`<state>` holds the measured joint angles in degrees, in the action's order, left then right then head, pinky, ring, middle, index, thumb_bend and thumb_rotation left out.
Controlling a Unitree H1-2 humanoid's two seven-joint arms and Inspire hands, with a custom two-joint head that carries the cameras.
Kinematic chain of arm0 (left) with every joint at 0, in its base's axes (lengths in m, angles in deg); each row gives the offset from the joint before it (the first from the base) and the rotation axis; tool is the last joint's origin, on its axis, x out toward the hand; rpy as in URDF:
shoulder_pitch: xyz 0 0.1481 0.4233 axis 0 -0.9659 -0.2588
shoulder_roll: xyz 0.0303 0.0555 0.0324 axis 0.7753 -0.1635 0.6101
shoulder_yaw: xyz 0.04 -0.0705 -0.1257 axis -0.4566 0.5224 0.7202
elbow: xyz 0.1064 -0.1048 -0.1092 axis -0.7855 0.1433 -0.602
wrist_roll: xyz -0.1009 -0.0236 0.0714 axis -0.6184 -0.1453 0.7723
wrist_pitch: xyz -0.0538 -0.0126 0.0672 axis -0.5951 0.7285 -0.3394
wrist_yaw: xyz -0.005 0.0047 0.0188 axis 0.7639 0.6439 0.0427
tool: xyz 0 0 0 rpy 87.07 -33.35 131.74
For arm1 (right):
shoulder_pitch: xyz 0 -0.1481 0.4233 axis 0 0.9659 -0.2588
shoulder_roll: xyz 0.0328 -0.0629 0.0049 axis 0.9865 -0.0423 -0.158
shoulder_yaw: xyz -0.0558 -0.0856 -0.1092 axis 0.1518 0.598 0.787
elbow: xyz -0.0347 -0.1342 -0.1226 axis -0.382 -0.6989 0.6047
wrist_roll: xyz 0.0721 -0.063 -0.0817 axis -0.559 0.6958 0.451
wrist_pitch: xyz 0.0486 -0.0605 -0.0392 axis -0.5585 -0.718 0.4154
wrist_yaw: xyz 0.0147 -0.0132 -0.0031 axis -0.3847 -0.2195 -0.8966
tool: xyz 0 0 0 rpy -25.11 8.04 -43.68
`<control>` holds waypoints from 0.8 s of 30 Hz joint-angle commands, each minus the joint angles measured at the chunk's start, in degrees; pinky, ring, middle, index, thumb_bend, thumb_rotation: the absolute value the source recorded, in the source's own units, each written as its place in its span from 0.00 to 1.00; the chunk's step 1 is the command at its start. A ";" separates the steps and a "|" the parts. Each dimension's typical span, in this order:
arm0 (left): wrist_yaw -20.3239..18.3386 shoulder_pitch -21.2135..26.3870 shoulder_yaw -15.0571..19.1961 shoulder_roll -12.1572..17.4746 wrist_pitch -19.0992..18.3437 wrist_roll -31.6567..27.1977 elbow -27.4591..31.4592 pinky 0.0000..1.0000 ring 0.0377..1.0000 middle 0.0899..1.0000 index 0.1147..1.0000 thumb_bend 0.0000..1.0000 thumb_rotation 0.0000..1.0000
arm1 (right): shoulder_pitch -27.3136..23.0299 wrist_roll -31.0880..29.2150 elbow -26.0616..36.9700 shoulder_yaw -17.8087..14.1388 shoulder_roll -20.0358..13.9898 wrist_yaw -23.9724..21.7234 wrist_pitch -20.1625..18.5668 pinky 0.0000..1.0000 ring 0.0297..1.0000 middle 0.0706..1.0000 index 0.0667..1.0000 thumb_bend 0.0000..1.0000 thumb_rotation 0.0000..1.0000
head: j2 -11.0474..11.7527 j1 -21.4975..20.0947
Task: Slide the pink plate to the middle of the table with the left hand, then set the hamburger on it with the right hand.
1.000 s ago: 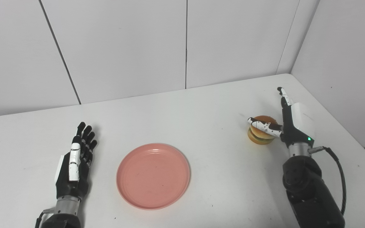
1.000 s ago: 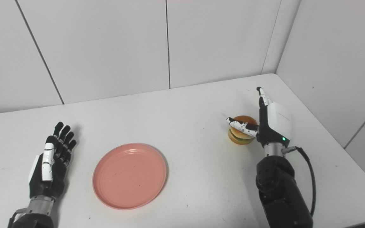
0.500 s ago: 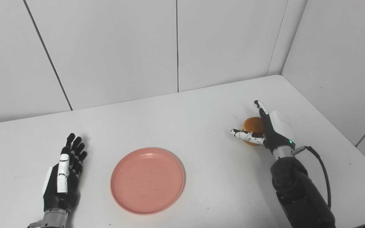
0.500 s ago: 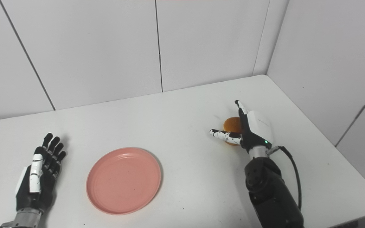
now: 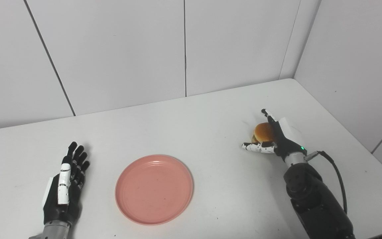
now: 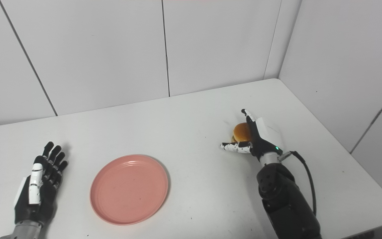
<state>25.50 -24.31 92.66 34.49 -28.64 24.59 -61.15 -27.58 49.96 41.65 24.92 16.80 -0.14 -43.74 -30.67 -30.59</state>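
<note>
The pink plate (image 5: pixel 154 189) lies flat on the white table, left of centre, empty. My left hand (image 5: pixel 65 183) rests on the table to its left, fingers straight and apart, holding nothing and clear of the plate. The hamburger (image 5: pixel 263 132) sits on the table at the right. My right hand (image 5: pixel 277 139) is low beside it on its right, open: the thumb reaches leftward in front of the burger and the fingers (image 5: pixel 269 115) stretch along its far right side. Part of the burger is hidden behind the hand.
White wall panels close the back and the right side. The table's right edge (image 5: pixel 350 119) runs diagonally near the right arm. Its black cable (image 5: pixel 338 172) loops out to the right.
The right hand has dropped lower around the hamburger, with the thumb now near the table in front of it. The camera view shifted at first. The left hand and the plate stay put.
</note>
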 commanded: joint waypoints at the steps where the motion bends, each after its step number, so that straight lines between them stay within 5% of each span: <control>1: -0.49 -4.64 0.13 0.19 -0.62 -0.17 -1.98 1.00 1.00 1.00 1.00 0.43 1.00 | -1.34 -0.68 1.19 -0.99 -0.29 0.89 -0.96 0.61 0.78 0.86 0.88 0.74 0.11 | -0.22 -0.05; 4: -0.33 -4.62 -0.04 0.32 -1.50 0.15 -1.55 1.00 1.00 1.00 1.00 0.43 1.00 | -1.40 -0.89 2.36 -1.42 -0.14 0.74 -2.15 0.54 0.70 0.81 0.88 0.70 0.08 | -0.27 -0.18; 6: -0.23 -4.59 -0.29 0.59 -1.45 0.85 -1.57 1.00 1.00 1.00 1.00 0.44 1.00 | -1.40 -0.99 3.09 -1.96 0.24 0.71 -2.83 0.25 0.35 0.53 0.87 0.59 0.02 | -0.23 -0.23; 8: -0.51 -4.49 -0.15 0.54 -1.33 0.40 -1.79 1.00 1.00 1.00 1.00 0.44 1.00 | -1.13 -0.60 3.81 -1.65 -0.05 0.82 -2.70 0.15 0.25 0.47 0.84 0.56 0.00 | -0.33 -0.08; 9: -0.60 -4.45 -0.05 0.47 -1.43 0.11 -1.85 1.00 1.00 1.00 1.00 0.44 1.00 | -0.91 -0.47 4.04 -1.35 -0.39 0.94 -2.17 0.16 0.36 0.46 0.82 0.54 0.00 | -0.27 0.13; 11: -0.50 -4.38 0.17 0.24 -1.35 -0.17 -2.02 1.00 1.00 1.00 1.00 0.44 1.00 | -0.60 -0.19 4.55 -0.90 -0.82 0.97 -1.89 0.29 0.43 0.69 0.80 0.51 0.00 | -0.17 0.10; 12: -0.48 -4.33 0.18 0.23 -1.33 -0.16 -2.04 1.00 1.00 1.00 1.00 0.43 1.00 | -0.52 -0.18 4.84 -0.80 -0.92 0.90 -1.97 0.37 0.60 0.76 0.80 0.43 0.00 | -0.17 0.10; 14: -0.21 -4.17 0.03 0.35 -1.48 0.30 -2.09 1.00 1.00 1.00 1.00 0.43 1.00 | -0.49 -0.45 4.90 -0.71 -1.04 1.10 -1.47 0.42 0.72 0.80 0.78 0.42 0.00 | -0.14 0.32; 24: -0.37 -3.62 0.12 0.11 -0.50 0.09 -3.04 1.00 1.00 1.00 1.00 0.41 1.00 | -0.68 -1.34 4.07 0.29 -2.32 1.38 -0.04 0.43 0.54 0.60 0.65 0.42 0.00 | 0.18 1.44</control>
<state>25.50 -24.81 92.65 34.67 -29.57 24.60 -60.57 -26.88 48.10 44.38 25.44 15.86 0.15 -46.01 -30.59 -29.53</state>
